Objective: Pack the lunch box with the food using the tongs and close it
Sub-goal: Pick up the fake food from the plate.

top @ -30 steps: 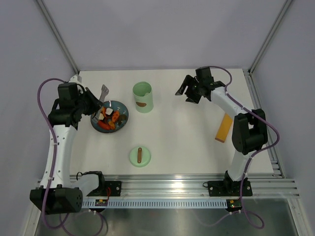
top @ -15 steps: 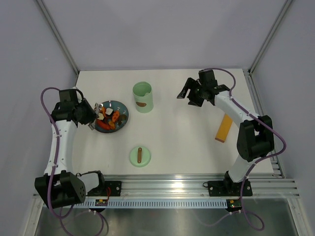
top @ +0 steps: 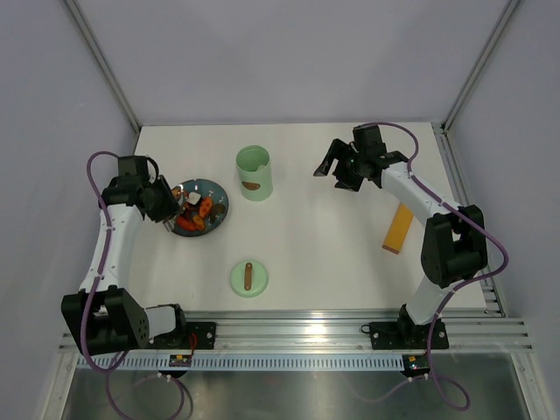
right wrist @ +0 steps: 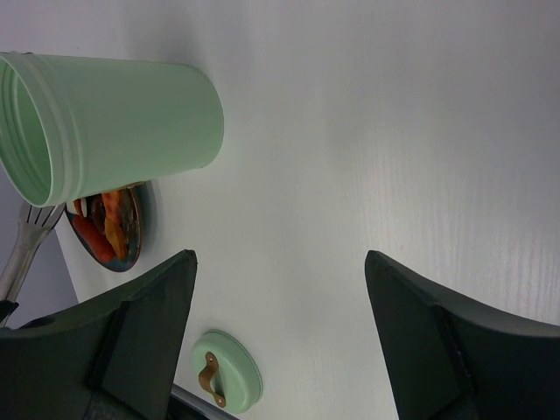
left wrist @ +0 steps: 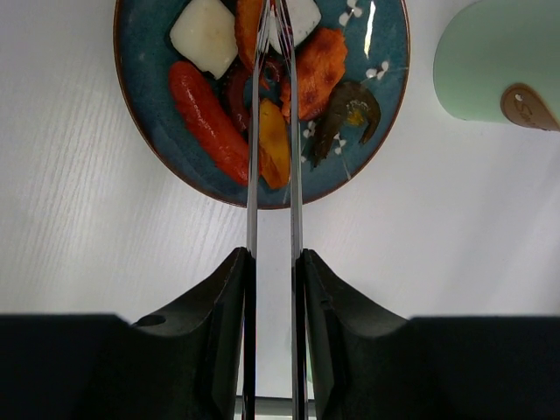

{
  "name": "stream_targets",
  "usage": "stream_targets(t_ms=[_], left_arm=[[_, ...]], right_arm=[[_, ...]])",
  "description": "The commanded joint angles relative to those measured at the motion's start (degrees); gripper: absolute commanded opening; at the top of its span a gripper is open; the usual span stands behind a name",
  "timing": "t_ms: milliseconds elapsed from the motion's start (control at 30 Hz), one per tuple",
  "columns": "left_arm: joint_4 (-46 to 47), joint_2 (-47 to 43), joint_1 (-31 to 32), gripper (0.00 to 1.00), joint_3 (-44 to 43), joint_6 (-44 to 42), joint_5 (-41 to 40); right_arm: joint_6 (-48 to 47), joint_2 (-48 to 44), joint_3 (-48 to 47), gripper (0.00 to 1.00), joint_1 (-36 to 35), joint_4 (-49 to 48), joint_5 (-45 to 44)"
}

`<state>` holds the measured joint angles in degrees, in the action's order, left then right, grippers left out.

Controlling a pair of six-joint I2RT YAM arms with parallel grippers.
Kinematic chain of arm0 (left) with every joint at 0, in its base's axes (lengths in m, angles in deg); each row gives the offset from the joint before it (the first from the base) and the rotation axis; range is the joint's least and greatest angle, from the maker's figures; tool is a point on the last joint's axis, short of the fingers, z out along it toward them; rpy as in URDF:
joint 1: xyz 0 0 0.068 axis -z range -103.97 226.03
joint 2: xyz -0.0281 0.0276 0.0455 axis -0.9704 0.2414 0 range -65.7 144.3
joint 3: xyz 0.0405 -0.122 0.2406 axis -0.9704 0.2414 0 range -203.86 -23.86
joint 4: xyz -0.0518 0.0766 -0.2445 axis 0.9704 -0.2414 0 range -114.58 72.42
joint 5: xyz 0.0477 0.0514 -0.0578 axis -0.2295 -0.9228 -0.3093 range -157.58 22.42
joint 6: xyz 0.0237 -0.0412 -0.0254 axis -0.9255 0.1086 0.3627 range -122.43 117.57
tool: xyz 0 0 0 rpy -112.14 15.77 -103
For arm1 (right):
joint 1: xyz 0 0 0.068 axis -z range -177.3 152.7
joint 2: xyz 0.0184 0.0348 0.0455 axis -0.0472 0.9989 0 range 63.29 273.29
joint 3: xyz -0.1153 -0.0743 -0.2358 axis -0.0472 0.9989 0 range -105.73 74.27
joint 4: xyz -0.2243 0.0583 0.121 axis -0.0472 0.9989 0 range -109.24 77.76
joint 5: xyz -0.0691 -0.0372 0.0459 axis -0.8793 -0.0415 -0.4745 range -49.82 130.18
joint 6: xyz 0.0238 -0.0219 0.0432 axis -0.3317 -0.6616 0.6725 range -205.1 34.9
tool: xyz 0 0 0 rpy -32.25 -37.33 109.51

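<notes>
Tongs (left wrist: 271, 131) | tips over food (left wrist: 210, 122) on plate (left wrist: 385, 87) | left hand (left wrist: 273, 255) clamps tongs, now nearer plate than before | right hand (right wrist: 280, 258) spread wider, empty

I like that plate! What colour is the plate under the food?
The plate is teal-blue with small white flower marks; clearest in the left wrist view.
</notes>
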<state>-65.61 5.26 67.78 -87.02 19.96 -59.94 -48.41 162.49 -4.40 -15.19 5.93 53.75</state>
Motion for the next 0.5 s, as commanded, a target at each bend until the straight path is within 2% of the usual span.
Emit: stream_targets(t_ms=[0, 100, 233, 467], left_arm=[[2.77, -0.29, 1.04, 0.33, 0.31, -0.95, -3.06], [2.86, -0.03, 1.39, 0.34, 0.49, -1.30, -3.86], [2.85, 0.23, 1.57, 0.40, 0.84, -1.74, -4.91], [3.64, 0.93, 1.75, 0.40, 1.28, -1.91, -4.48]], right_arm=[[-0.21, -0.32, -1.22, 0.86, -0.21, -0.47, -0.55], [-0.21, -0.06, -1.48, 0.86, -0.21, -0.12, -0.64], [-0.12, 0.56, -1.83, 0.87, -0.21, 0.14, -0.38], [-0.04, 0.47, -1.92, 0.87, -0.13, 0.32, -0.55]])
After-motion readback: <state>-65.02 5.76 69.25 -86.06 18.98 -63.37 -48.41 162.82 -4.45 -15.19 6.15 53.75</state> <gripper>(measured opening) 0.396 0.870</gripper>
